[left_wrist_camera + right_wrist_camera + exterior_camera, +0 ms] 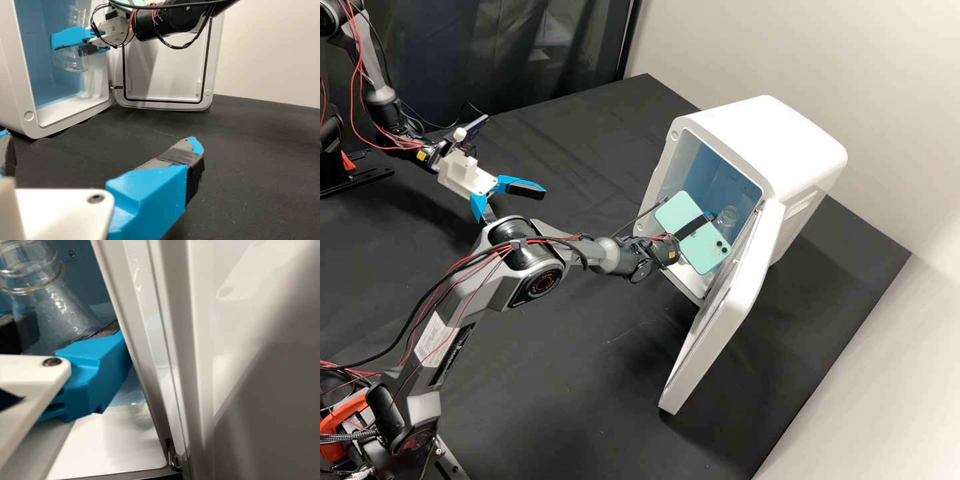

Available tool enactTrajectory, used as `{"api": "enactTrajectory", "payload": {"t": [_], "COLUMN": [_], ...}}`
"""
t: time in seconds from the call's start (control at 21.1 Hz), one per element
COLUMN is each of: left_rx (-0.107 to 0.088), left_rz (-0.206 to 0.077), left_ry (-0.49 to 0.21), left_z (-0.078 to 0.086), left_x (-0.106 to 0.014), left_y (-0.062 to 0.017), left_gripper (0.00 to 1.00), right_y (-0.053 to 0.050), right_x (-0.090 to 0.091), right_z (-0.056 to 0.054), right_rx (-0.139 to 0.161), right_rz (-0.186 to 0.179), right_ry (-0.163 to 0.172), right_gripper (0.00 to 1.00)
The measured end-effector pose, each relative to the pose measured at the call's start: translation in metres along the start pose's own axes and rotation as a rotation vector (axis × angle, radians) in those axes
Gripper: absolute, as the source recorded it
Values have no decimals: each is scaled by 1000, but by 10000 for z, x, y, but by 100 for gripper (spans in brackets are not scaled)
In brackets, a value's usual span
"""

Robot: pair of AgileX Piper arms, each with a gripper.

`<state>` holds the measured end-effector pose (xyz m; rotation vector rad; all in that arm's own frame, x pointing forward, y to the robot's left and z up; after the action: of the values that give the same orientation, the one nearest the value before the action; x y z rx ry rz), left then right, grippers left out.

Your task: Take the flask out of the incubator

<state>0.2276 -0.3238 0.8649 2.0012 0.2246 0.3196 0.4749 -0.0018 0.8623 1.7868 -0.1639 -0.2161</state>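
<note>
Blue-lined chamber of the white incubator [773,153], standing toward the bench's [587,387] right edge, with its door [720,313] swung wide open. My right gripper [75,44] is inside the opening, fingers pinching the clear glass conical flask [70,59] at its shoulder. The flask's long axis is upright, mouth up, base above the chamber floor. The door's hinge edge lies just beside my right finger [92,367]. Bare black bench lies open before the opening. My left gripper [501,198] hovers toward the left edge, fingers spread, well apart from the incubator.
</note>
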Motion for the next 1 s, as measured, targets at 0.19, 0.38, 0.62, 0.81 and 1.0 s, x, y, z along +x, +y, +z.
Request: {"api": "enactTrajectory", "payload": {"t": [0.19,0.38,0.62,0.81,1.0], "left_rx": [0,0,0,0,3], "left_rz": [0,0,0,0,7], "left_ry": [0,0,0,0,-6], "left_z": [0,0,0,0,17], "left_x": [0,0,0,0,-3], "left_y": [0,0,0,0,17], "left_gripper": [100,100,100,100,100], "right_y": [-7,-83,-237,-289,-327], "right_x": [-4,-76,-280,-498,-721], "right_z": [12,5,-27,64,156], "right_rx": [0,-18,-63,-66,-70], "right_rz": [-1,-9,-20,-17,-10], "right_ry": [-2,0,38,43,50], "right_gripper": [0,0,0,0,0]}}
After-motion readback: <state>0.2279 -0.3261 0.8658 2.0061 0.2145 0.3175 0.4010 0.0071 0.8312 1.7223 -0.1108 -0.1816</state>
